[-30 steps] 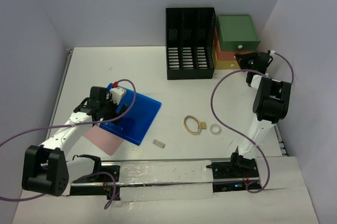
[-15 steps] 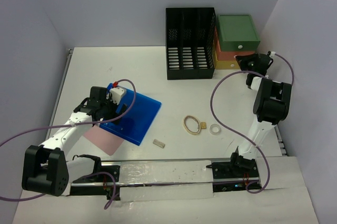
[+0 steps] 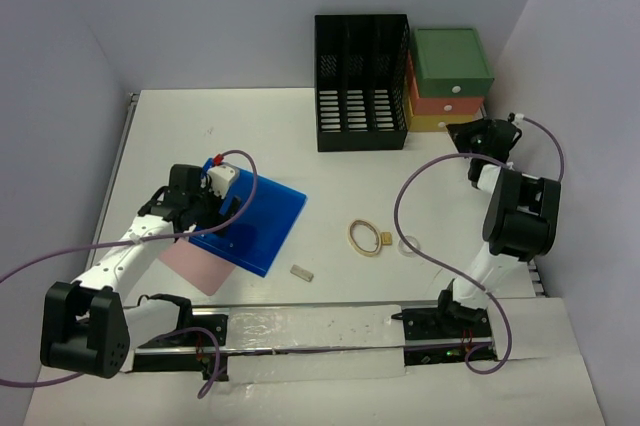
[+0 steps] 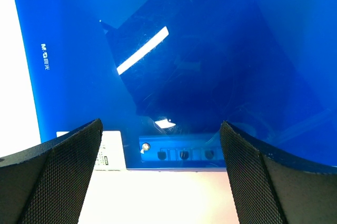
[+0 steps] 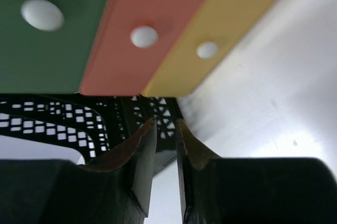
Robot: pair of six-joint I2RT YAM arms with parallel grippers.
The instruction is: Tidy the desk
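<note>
The white desk (image 3: 300, 136) holds a blue plastic folder (image 3: 255, 221) lying partly on a pink sheet (image 3: 190, 258) at the left. My left gripper (image 3: 205, 211) hangs over the folder's near-left edge. In the left wrist view it (image 4: 160, 126) is wide open, with the folder (image 4: 184, 50) and the pink sheet (image 4: 168, 197) below and between the fingers, which grip nothing. My right gripper (image 3: 462, 132) is at the back right, just in front of the green-orange-yellow drawer unit (image 3: 452, 71). In the right wrist view it (image 5: 164, 124) is shut to a thin slit and empty, below the drawer fronts (image 5: 152, 3).
A black slotted file rack (image 3: 362, 81) stands at the back beside the drawers. A tan rubber band (image 3: 364, 237), a small yellow piece (image 3: 386, 238), a white ring (image 3: 409, 244) and a small beige block (image 3: 302, 271) lie mid-desk. A metal rail (image 3: 115, 171) runs along the left edge.
My right gripper has drawn back from the drawer fronts, toward the near right. The left arm and the folder have not moved.
</note>
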